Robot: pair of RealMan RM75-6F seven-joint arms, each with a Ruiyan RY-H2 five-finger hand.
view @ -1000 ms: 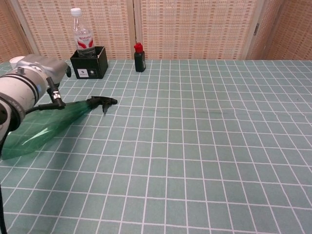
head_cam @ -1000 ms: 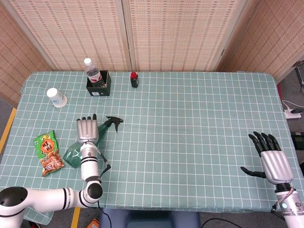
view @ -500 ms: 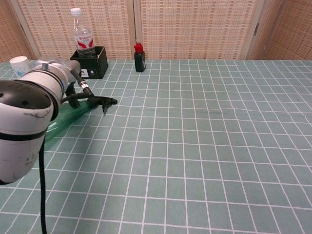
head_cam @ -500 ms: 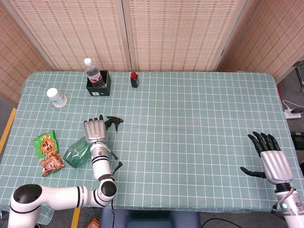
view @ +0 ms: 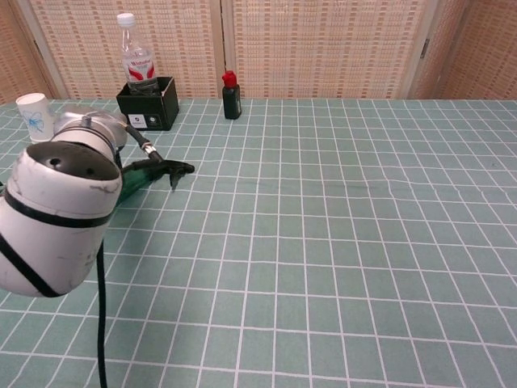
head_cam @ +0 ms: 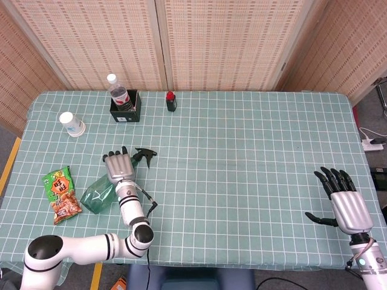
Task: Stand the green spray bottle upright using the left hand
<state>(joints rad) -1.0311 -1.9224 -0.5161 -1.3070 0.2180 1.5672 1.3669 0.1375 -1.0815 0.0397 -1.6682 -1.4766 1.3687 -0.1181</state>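
The green spray bottle (head_cam: 97, 194) lies on its side on the green checked tablecloth, its black trigger nozzle (head_cam: 145, 155) pointing to the upper right. My left hand (head_cam: 118, 167) lies flat over the bottle's neck, fingers pointing to the back, with the nozzle to their right, and I cannot tell whether it touches the bottle. In the chest view the left forearm fills the left side and hides most of the bottle; only the nozzle (view: 171, 170) and part of the green neck show. My right hand (head_cam: 344, 199) hovers open at the table's right front, fingers spread, holding nothing.
A snack bag (head_cam: 61, 195) lies left of the bottle. A paper cup (head_cam: 72, 124) stands at far left. A water bottle in a black box (head_cam: 126, 107) and a small dark red-capped bottle (head_cam: 172, 101) stand at the back.
My left arm has swung further in over the table and now blocks more of the chest view. The hand shifted slightly along the bottle neck. The bottle stays lying down.
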